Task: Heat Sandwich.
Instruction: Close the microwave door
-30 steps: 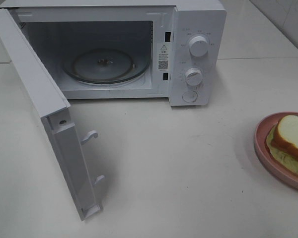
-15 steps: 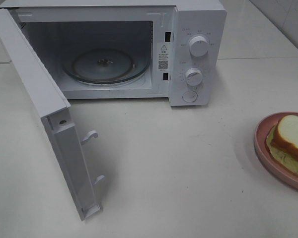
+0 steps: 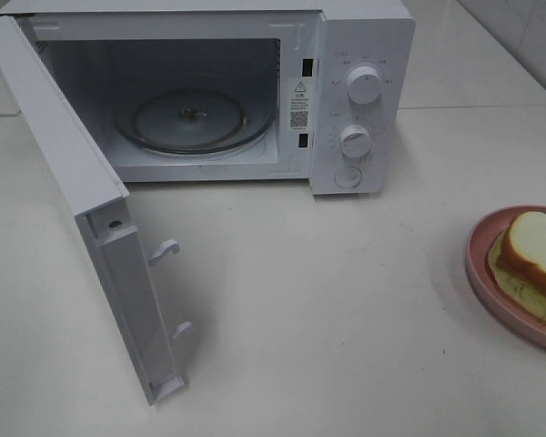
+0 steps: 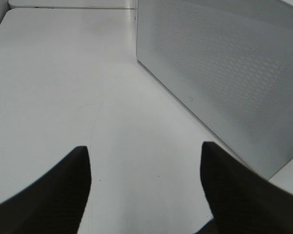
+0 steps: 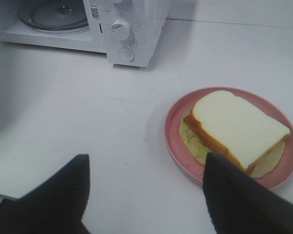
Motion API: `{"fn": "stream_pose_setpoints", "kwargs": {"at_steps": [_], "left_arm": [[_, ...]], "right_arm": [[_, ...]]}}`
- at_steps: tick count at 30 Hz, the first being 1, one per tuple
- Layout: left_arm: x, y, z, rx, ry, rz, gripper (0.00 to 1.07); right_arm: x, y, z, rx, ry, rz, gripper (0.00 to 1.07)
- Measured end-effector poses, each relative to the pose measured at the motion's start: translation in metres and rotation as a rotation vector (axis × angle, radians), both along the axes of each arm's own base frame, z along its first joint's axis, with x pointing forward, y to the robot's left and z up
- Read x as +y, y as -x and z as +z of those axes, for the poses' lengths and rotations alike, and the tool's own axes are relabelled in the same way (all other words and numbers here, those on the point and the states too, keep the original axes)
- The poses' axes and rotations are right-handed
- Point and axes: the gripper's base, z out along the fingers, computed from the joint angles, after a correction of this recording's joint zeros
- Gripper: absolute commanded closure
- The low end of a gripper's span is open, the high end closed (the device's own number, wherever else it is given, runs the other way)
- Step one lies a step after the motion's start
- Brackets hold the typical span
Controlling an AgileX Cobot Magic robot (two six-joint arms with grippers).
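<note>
The sandwich [image 3: 533, 253] [image 5: 237, 127], white bread with a brown crust over a pale yellow-green layer, lies on a round pink plate [image 3: 488, 287] [image 5: 175, 141] at the table's right edge. The white microwave [image 3: 364, 36] stands at the back with its door [image 3: 68, 173] swung wide open and its glass turntable [image 3: 196, 120] bare. Neither arm shows in the high view. My right gripper [image 5: 144, 195] is open, hovering short of the plate. My left gripper [image 4: 145, 183] is open over bare table beside the door's perforated outer face [image 4: 224, 73].
The open door juts toward the front left, with two latch hooks [image 3: 166, 248] on its edge. Two knobs [image 3: 364, 84] and a button sit on the microwave's right panel. A second table surface [image 3: 473, 55] lies behind at the right.
</note>
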Motion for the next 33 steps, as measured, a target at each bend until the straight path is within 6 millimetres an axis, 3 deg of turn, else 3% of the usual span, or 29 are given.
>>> {"fn": "stream_pose_setpoints", "kwargs": {"at_steps": [27,33], "left_arm": [[0.0,0.0,0.0,-0.002,0.0,0.0,0.45],[0.001,-0.002,0.016,-0.146,0.004,0.01,0.45]], "right_arm": [[0.0,0.0,0.0,0.0,0.0,0.0,0.43],[0.0,0.0,0.0,0.0,0.0,0.0,0.43]]}}
